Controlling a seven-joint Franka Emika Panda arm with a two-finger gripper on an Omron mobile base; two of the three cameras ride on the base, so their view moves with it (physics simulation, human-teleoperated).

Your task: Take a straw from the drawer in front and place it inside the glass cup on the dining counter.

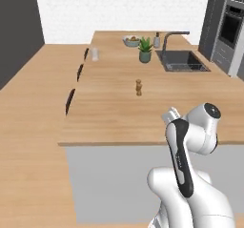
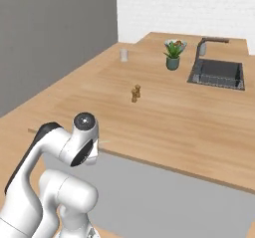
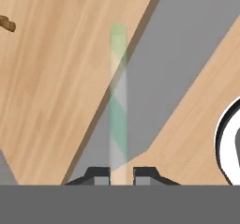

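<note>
Here we pinch a translucent green-and-white striped straw (image 3: 117, 101) level in our dark two-finger gripper (image 3: 121, 175), jaws closed on its base, ready for the small whitish glass cup (image 1: 95, 54) far across the light-wood dining counter (image 1: 114, 112).

near counter edge: the dining counter (image 1: 109, 122) lies bare along its near side, giving a wide open strip for the gripper (image 3: 121, 175), which is clamped on a straw (image 3: 118, 101).
middle of counter: two small brown mills stand close together, with open wood on every side.
left edge: the glass cup (image 1: 95, 54) stands near the far left rim, apart from everything else; stool backs (image 1: 70, 101) line that side below the top.
far end: a potted plant (image 1: 145, 50), a fruit bowl (image 1: 131, 41) and a grey bottle (image 1: 157, 40) cluster close together.
right side: the sink (image 1: 183, 61) and its faucet (image 1: 172, 37) take up the far right.
</note>
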